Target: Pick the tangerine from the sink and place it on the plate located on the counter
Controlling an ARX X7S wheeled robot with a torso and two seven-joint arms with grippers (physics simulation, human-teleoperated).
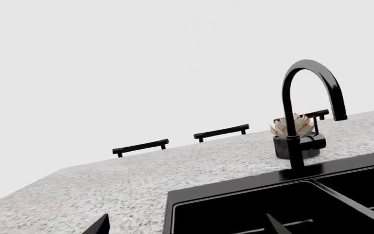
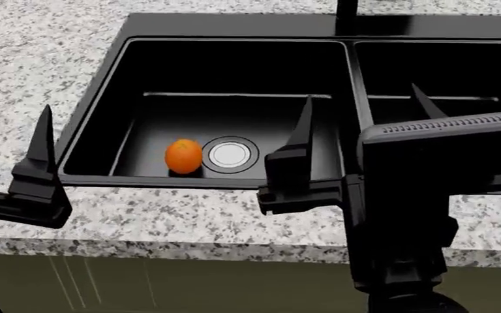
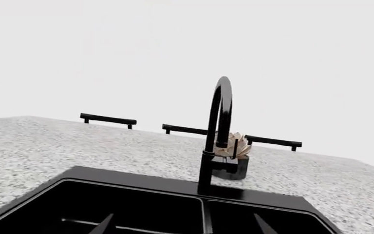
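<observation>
Your tangerine [image 2: 183,156] sits on the floor of the sink [image 2: 233,65], left basin, touching the drain [image 2: 229,154] at its nine o'clock. It's round, so no axis to line up. Right gripper [image 2: 359,140], jaws spread and empty, is nearer, fruit at its nine o'clock. Left gripper [image 2: 42,163] shows one finger; can't tell its jaws. No plate in view.

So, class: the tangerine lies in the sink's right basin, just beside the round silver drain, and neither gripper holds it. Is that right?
Not quite. The head view shows the tangerine in the left basin of the sink, not the right. The rest stands: it lies just beside the round silver drain, and neither the left gripper nor the right gripper holds it.
</observation>
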